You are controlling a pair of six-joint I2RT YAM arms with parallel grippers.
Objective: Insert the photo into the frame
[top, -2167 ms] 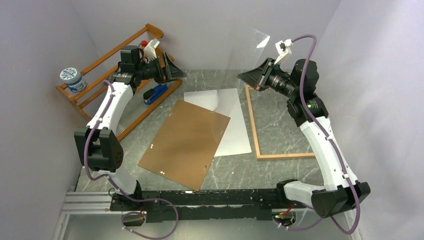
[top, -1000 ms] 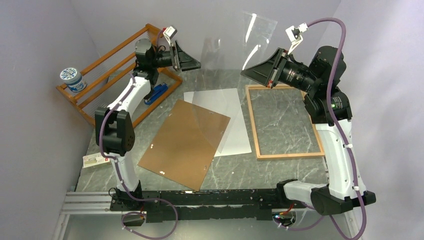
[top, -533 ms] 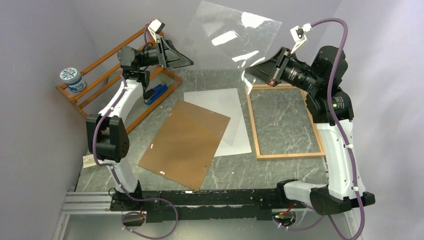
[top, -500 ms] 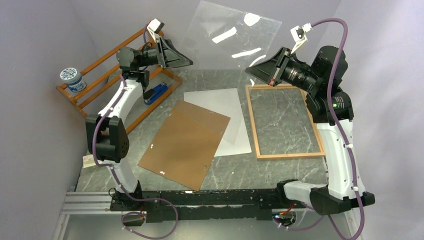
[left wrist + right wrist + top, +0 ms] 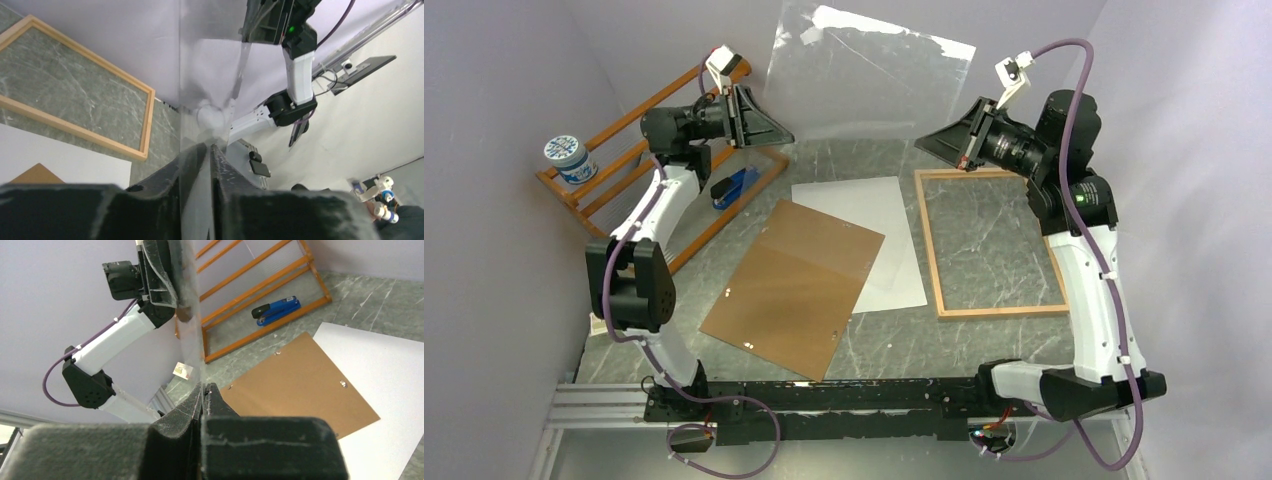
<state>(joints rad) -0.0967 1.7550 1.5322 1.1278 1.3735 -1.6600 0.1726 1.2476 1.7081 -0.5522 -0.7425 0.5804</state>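
One white sheet, the photo [image 5: 864, 205], lies flat on the grey marbled table [image 5: 894, 345] toward the far middle, plain side up. Its near-left part lies under the brown backing board [image 5: 789, 290], which sits askew on top of it. The photo's right edge runs alongside the left rail of the frame [image 5: 1004, 311], close but apart, with a thin strip of table between them. The frame is a thin light-wood rectangle lying flat on the right, with marbled table showing inside it.

Above the far side of the table, the clear pane [image 5: 864, 80] hangs upright between the two arms, catching glare. The right gripper [image 5: 201, 386] is clenched on the pane's right edge. The left gripper [image 5: 207, 147] has its fingers close on either side of the left edge with a thin gap showing. Whether they pinch it I cannot tell.

Left of the board stands the orange slatted rack [image 5: 265, 330], with a blue stapler [image 5: 736, 186] lying within it and a small jar [image 5: 566, 160] at its left end. Room for moving is the strip of table between the near edges of board and frame and the arms' bases.
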